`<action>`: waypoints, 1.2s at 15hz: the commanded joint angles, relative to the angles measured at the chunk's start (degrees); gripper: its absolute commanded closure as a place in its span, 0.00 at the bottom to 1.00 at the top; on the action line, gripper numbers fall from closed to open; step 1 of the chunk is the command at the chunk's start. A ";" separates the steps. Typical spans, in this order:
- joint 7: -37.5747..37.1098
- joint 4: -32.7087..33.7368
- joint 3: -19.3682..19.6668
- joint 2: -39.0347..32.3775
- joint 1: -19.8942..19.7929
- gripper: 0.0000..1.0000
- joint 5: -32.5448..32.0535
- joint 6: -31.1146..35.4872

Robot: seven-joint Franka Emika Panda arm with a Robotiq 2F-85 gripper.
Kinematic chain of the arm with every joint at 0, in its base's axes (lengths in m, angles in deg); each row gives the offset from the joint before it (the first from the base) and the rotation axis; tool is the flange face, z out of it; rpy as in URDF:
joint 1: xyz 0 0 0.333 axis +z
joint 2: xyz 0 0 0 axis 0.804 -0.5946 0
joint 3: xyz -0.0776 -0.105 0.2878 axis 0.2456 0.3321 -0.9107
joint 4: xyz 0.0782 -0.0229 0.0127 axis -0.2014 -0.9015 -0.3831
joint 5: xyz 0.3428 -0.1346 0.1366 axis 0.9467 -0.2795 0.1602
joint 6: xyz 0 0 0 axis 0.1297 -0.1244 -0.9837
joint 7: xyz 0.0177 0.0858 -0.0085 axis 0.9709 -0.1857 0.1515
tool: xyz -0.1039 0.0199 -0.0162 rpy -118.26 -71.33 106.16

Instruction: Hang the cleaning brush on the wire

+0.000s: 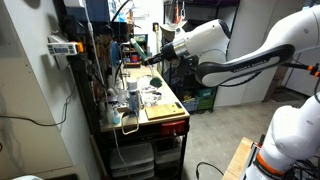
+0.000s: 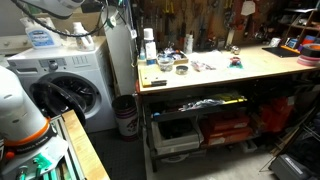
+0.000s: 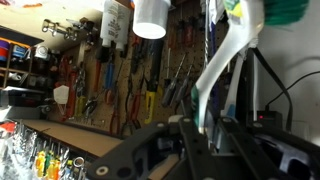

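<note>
My gripper is raised in front of the tool pegboard above the workbench. In the wrist view the fingers stand close together around a narrow thing that I take for the cleaning brush. It shows as a pale curved shaft rising to a green end. In an exterior view it is a green shaft at the fingertips. Thin dark wires hang down just behind it. I cannot tell whether the brush touches a wire.
The pegboard holds several pliers and screwdrivers. A white bottle stands on the bench. A pale wooden board and white-and-blue clutter lie on the bench. A washing machine stands beside the bench.
</note>
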 commanded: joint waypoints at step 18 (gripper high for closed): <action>0.59 5.32 4.28 -7.81 6.40 0.96 2.04 4.02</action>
